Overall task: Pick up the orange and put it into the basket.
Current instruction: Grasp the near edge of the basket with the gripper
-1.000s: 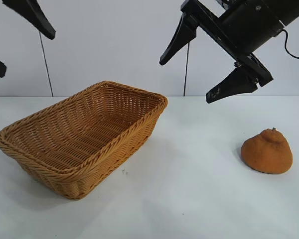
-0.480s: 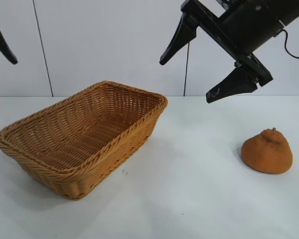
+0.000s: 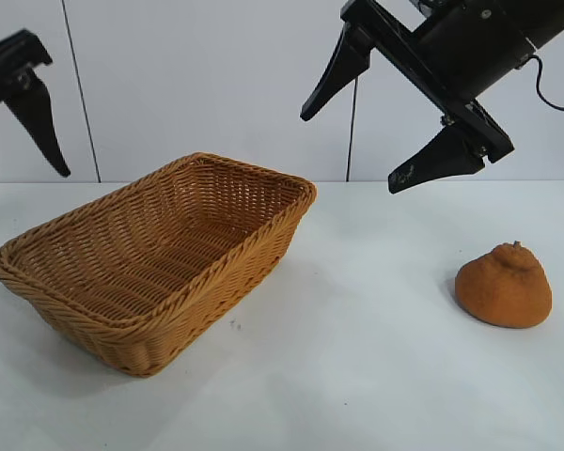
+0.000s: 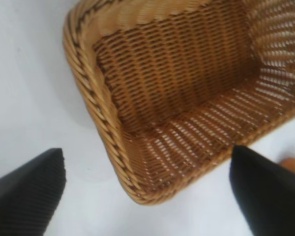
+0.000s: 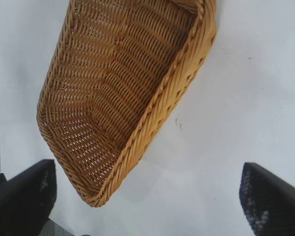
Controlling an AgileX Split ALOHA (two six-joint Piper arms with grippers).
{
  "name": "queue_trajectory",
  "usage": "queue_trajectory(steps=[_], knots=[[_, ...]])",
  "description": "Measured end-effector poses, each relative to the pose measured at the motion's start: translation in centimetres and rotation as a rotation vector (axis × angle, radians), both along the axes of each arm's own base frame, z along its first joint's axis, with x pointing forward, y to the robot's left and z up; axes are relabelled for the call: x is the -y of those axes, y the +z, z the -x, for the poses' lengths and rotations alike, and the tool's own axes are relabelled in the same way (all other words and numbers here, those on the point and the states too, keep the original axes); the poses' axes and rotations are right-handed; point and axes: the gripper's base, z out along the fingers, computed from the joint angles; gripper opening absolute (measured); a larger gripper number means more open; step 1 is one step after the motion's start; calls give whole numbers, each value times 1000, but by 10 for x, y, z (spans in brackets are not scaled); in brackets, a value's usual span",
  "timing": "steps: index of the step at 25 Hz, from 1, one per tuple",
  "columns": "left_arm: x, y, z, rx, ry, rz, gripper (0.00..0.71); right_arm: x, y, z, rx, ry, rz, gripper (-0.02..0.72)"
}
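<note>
The dull-orange, bumpy, knob-necked orange is sitting on the white table, well apart from the golden-brown woven wicker basket. The right tool is hanging above, fingers spread wide, probably awaiting descent. The left tool, also spread and empty, is dropping into view, unlike earlier.

Bright, even overhead light; soft shadows under golden-brown woven wicker basket and bumpy dull-orange fruit; left wrist view slightly blurred.
</note>
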Motion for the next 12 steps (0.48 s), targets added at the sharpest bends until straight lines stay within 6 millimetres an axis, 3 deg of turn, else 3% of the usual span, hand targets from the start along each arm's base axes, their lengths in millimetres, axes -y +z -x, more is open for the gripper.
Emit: queue_trajectory(steps=[12], knots=[[8, -81, -31, -154, 104, -24, 643, 0, 0, 0, -2, -2, -3, 694]])
